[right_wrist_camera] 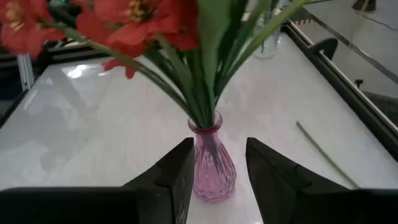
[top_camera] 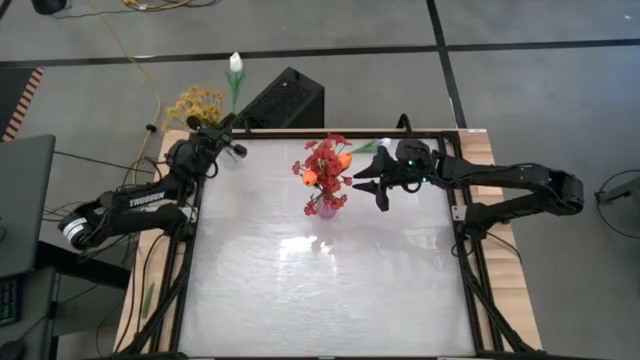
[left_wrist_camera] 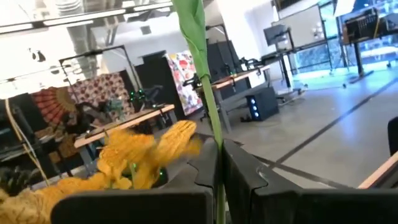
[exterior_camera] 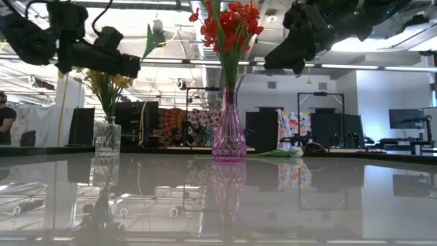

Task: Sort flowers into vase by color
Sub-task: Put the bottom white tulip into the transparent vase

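Note:
My left gripper [top_camera: 228, 132] is at the table's far left corner, raised, shut on a white tulip-like flower [top_camera: 236, 65]. Its bud [exterior_camera: 158, 27] and leaf [exterior_camera: 149, 41] stand above the fingers. Just beside it a clear vase [exterior_camera: 107, 137] holds the yellow sprays [top_camera: 195, 105]. A pink glass vase [exterior_camera: 229, 133] stands at the table's far middle, holding the red flowers [top_camera: 325, 165] and an orange bloom [top_camera: 343, 160]. My right gripper [top_camera: 372, 192] hovers open, right of the pink vase [right_wrist_camera: 211, 165], pointing at it. Another white flower [exterior_camera: 283, 152] lies flat near the far edge. My left gripper pinches the white flower's green stem [left_wrist_camera: 214, 134] between its two fingers, below the leaf. The fingers lie across the stem. The flower is lifted clear and rises above the fingers, with its bud leaning past the table's far edge. The stem's lower end is hidden.
The table's black frame rail [top_camera: 330, 132] runs along the far edge. A black box [top_camera: 283, 100] sits beyond it. The green stem [right_wrist_camera: 326, 155] of the white flower lying flat passes behind the pink vase. The white tabletop [top_camera: 330, 290] toward the near edge carries nothing.

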### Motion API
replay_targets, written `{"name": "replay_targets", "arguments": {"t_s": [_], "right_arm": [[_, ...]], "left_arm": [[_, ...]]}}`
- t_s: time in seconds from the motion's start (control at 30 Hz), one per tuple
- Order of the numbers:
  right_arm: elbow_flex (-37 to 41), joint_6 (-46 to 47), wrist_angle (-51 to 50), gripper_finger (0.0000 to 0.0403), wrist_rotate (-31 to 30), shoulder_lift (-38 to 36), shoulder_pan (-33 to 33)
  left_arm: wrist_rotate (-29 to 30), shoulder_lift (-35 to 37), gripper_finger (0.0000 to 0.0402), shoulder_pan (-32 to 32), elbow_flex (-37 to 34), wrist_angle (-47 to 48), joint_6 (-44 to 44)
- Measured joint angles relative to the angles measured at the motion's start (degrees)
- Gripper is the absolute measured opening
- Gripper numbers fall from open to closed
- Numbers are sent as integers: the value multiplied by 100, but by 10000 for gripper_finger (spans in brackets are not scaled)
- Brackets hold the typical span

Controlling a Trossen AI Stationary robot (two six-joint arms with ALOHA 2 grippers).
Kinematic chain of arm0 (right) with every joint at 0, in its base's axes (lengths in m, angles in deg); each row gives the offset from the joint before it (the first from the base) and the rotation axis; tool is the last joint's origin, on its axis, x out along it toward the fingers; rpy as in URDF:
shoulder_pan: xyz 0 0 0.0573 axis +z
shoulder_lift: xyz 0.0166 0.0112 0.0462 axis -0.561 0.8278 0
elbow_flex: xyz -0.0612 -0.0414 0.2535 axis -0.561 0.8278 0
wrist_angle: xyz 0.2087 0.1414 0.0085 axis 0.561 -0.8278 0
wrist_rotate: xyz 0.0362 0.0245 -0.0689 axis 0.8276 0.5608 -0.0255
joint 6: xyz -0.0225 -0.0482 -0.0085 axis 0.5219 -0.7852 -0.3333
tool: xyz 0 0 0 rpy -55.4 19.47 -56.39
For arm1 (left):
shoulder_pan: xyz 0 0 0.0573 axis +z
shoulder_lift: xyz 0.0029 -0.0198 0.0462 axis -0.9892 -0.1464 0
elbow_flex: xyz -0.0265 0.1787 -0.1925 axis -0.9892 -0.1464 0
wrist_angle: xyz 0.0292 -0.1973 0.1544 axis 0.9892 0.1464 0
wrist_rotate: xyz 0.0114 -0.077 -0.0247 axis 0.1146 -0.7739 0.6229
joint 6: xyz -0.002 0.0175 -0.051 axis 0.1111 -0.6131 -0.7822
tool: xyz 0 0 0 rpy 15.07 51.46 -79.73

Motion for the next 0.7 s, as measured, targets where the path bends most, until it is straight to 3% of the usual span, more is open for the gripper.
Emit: {"name": "replay_targets", "arguments": {"t_s": [0.43,0.7], "right_arm": [[0,43,-13,170,-24,2,1],[0,43,-13,170,-28,2,-4]], "left_arm": [[-293,-1126,0,290,152,-781,75],[269,-1074,0,282,149,-1037,329]]}}
